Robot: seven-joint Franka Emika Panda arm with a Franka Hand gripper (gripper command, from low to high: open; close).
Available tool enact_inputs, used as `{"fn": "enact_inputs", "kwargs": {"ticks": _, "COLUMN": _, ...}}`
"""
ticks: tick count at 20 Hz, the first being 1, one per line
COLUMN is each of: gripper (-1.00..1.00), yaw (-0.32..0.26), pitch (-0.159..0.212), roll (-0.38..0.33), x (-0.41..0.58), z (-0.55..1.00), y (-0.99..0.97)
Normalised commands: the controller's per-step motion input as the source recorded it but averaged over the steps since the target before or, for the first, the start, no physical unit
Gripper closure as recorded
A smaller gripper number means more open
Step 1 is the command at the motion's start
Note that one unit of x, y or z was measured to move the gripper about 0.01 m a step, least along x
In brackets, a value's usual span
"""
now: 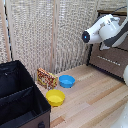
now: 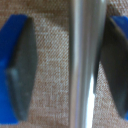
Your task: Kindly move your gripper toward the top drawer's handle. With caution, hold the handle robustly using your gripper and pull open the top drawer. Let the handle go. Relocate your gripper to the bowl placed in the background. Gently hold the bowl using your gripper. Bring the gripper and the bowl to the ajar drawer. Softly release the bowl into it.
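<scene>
In the wrist view the silver handle (image 2: pixel 86 65) runs as a bar between my gripper's (image 2: pixel 65 65) two fingers, with the grey-brown top drawer front (image 2: pixel 52 45) right behind it. One dark pad on a blue finger (image 2: pixel 20 70) stands well off the bar; the other pad (image 2: pixel 114 65) lies close beside it. The gripper is open around the handle. In the exterior view the white arm (image 1: pixel 105 30) reaches to the dark dresser (image 1: pixel 112 60) and hides the gripper. The blue bowl (image 1: pixel 66 81) rests on the wooden table top, away from the arm.
A yellow bowl (image 1: pixel 55 97) sits just in front of the blue one. A patterned snack box (image 1: pixel 46 77) stands beside them. A large black bin (image 1: pixel 20 100) fills the exterior view's left. A woven screen (image 1: pixel 45 35) forms the backdrop.
</scene>
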Motion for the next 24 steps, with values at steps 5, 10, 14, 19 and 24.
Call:
{"fn": "enact_inputs", "kwargs": {"ticks": 5, "gripper": 1.00, "yaw": -0.027, "pitch": 0.010, "roll": 0.047, "x": 0.302, "z": 0.00, "y": 0.56}}
{"fn": "enact_inputs", "kwargs": {"ticks": 10, "gripper": 1.00, "yaw": -0.047, "pitch": 0.075, "roll": 0.138, "x": 0.386, "z": -0.04, "y": 0.80}}
{"fn": "enact_inputs", "kwargs": {"ticks": 14, "gripper": 1.00, "yaw": -0.041, "pitch": 0.101, "roll": 0.159, "x": 0.412, "z": -0.04, "y": 0.79}}
{"fn": "enact_inputs", "kwargs": {"ticks": 19, "gripper": 1.00, "yaw": -0.043, "pitch": 0.092, "roll": 0.157, "x": 0.387, "z": -0.05, "y": 0.80}}
{"fn": "enact_inputs", "kwargs": {"ticks": 24, "gripper": 1.00, "yaw": -0.038, "pitch": 0.064, "roll": 0.115, "x": 0.317, "z": -0.20, "y": 0.85}}
